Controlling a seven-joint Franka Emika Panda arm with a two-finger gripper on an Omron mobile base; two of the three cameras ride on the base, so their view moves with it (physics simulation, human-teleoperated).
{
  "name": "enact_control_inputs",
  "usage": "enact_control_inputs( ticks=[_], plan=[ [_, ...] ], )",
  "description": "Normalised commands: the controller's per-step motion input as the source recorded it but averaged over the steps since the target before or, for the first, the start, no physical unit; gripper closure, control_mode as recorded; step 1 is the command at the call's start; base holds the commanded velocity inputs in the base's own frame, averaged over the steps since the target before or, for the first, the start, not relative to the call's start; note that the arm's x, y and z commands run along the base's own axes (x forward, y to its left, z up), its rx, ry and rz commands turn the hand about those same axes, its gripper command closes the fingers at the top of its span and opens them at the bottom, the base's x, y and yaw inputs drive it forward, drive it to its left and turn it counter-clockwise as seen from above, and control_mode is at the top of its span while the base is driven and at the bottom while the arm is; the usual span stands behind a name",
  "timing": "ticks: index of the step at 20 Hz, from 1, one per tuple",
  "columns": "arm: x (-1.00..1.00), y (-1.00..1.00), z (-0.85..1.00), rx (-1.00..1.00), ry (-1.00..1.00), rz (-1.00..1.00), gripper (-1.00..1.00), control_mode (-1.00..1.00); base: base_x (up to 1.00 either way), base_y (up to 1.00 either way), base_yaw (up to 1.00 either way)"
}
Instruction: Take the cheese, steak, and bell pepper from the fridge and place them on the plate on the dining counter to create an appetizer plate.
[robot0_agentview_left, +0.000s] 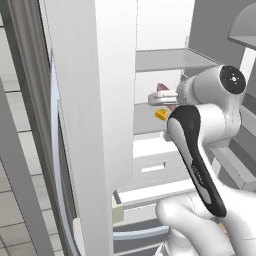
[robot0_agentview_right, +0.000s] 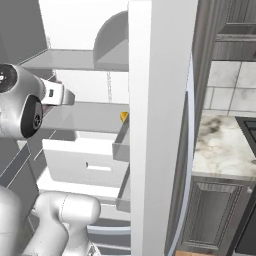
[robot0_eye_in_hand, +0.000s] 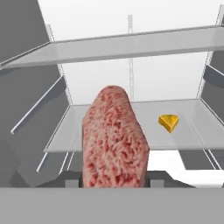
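Note:
The steak (robot0_eye_in_hand: 114, 140), a dark-red slab with a pinkish grain, stands upright between my fingers and takes up the middle of the hand view. My gripper (robot0_eye_in_hand: 114, 181) is shut on it, inside the open fridge (robot0_agentview_left: 165, 60), just above the middle shelf. The steak's pale edge (robot0_agentview_left: 162, 88) pokes out above the hand (robot0_agentview_left: 162, 98). The cheese (robot0_eye_in_hand: 168, 122), a small yellow wedge, lies on that shelf to the right of the steak, apart from it; the cheese (robot0_agentview_left: 161, 114) sits just under the hand, and the cheese (robot0_agentview_right: 123, 117) peeks out by the door edge. The bell pepper, the plate and the dining counter are out of view.
An upper glass shelf (robot0_eye_in_hand: 131, 46) hangs close above the hand. A white drawer (robot0_agentview_right: 85, 162) sits below the middle shelf. The open fridge doors (robot0_agentview_left: 75, 125) (robot0_agentview_right: 160, 125) flank the arm, with door bins (robot0_agentview_right: 122, 145) on the right. A marble-topped dark cabinet (robot0_agentview_right: 220, 140) stands further right.

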Motion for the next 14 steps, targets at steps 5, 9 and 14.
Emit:
enact_control_inputs(
  ticks=[5,9,14],
  plan=[
    [-0.6,-0.05,0.06,0.0,0.0,0.0,1.0,-1.0,0.0,0.0,0.0],
    [-0.3,-0.02,0.0,0.0,0.0,0.0,1.0,1.0,-0.35,-0.01,0.0],
    [0.0,0.0,0.0,0.0,0.0,0.0,1.0,1.0,-0.81,0.0,0.0]
  ],
)
